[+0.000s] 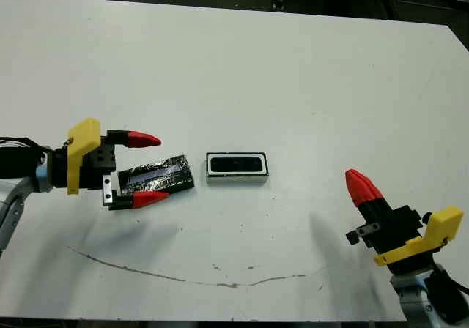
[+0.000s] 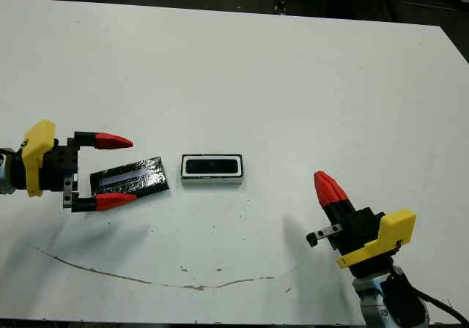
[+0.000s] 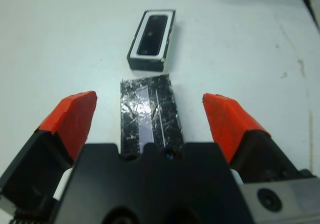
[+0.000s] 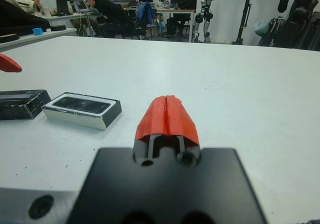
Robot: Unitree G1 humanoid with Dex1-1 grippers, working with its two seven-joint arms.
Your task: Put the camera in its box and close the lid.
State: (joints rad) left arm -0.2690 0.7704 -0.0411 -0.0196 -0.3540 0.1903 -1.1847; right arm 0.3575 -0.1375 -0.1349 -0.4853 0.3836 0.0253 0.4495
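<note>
The camera (image 1: 237,166), a slim black bar, lies inside the box (image 1: 236,180), a small white-walled tray at the table's middle. Just left of the box the lid (image 1: 157,176), a crinkled shiny black panel with a pale stripe, lies flat on the table. My left gripper (image 1: 160,167) is open, with one red finger on each side of the lid's left end and clear gaps showing in the left wrist view. Low at the front right, my right gripper (image 1: 355,178) is shut on nothing, well apart from the box.
A thin dark scuff line (image 1: 183,275) runs along the white table (image 1: 293,72) near its front edge. In the right wrist view, people (image 4: 105,9) sit at desks far beyond the table, among stands and equipment.
</note>
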